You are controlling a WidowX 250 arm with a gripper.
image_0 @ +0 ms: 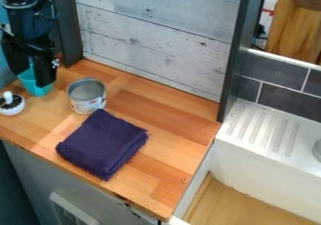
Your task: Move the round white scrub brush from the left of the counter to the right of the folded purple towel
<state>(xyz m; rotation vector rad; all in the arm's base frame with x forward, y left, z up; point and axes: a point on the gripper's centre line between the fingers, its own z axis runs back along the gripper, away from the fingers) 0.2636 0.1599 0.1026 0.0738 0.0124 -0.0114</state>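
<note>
The hand hangs over the left of the wooden counter, its fingers spread wide at the teal cup; whether they touch it cannot be told. The cup stands upright between a round white scrub brush and an open tin can. A folded purple towel lies nearer the front edge.

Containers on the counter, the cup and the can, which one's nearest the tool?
The teal cup, right at the tool; the gray can stands farther off, beside the purple cloth.
</note>
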